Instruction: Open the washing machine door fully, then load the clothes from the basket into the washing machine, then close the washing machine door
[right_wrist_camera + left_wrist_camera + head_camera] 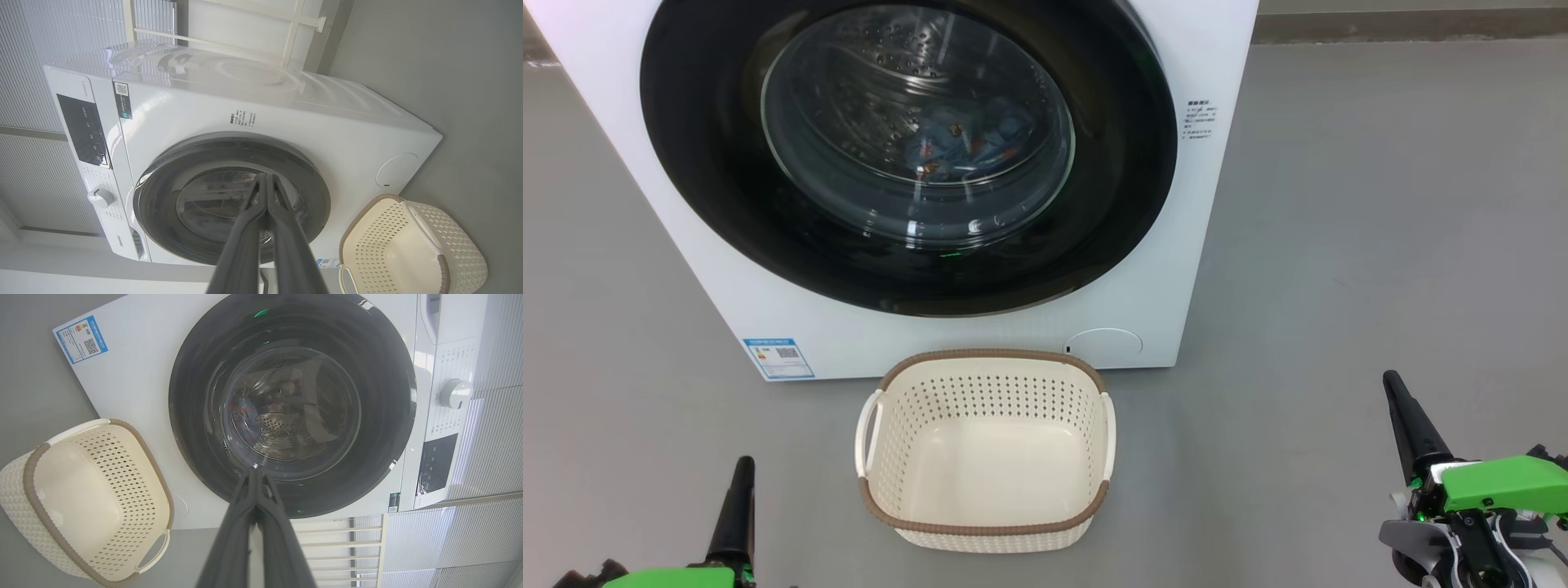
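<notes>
While both arms sit low on either side of the basket, well apart from it, I report my left gripper and right gripper each with its jaws pressed tip to tip, nothing between them. Both wrist views confirm the pairs meet along their length. I judge this a parked stance. With the basket bare and the door to, nothing of the task looks left for either arm, and both merely point towards the washing machine without touching it.

Item one, the washing machine door. It lies flat against the white front, glossy black ring unbroken all round, with no gap at its edge in the right wrist view. Through the bulging glass I see the perforated steel drum and, low in it, a blue bundle with orange flecks. This is probably the clothes, though reflections blur the detail.

Item two, the basket. It stands upright on the grey floor, just before the machine and below the door. The round cap is just behind its right rear corner, and the blue label is off to its left. It has cream perforated walls, a brown rim and white handles.
</notes>
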{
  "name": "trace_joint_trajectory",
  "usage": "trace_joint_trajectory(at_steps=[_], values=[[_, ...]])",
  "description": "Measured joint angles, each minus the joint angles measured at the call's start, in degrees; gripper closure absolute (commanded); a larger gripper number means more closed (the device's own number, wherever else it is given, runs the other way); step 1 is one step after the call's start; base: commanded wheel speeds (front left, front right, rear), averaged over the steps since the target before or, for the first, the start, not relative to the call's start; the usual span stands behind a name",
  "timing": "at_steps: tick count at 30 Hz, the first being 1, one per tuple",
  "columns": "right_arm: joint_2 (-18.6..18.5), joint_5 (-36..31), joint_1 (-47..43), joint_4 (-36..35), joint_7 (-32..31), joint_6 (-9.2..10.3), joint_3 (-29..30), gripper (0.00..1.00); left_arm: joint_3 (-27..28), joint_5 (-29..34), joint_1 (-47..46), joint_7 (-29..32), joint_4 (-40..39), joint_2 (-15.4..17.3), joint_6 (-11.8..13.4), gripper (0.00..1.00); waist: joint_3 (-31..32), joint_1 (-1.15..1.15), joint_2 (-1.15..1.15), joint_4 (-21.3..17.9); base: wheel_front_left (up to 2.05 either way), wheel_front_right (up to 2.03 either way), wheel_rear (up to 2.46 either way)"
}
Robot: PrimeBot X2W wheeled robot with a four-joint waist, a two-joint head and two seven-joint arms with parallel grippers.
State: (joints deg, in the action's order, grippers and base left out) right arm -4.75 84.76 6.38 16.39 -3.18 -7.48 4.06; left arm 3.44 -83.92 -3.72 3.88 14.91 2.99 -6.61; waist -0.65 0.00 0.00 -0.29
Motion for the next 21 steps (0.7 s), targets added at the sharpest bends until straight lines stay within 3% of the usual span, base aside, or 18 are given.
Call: trace_joint_trajectory(at_steps=[14, 21], values=[[1.63, 6.84, -1.01, -0.63, -2.44, 0.00, 2.58, 1.00, 1.11, -7.40, -0.03, 2.25, 0.02, -0.49, -0.48, 1.00, 0.47, 0.00, 0.00, 0.28, 0.00, 0.00, 0.00], [1.81, 7.64, -1.04, -0.65, -2.56, 0.00, 3.05, 1.00, 1.22, -7.78, -0.04, 2.25, 0.02, -0.63, -0.48, 1.00, 0.47, 0.00, 0.00, 0.29, 0.00, 0.00, 0.00]])
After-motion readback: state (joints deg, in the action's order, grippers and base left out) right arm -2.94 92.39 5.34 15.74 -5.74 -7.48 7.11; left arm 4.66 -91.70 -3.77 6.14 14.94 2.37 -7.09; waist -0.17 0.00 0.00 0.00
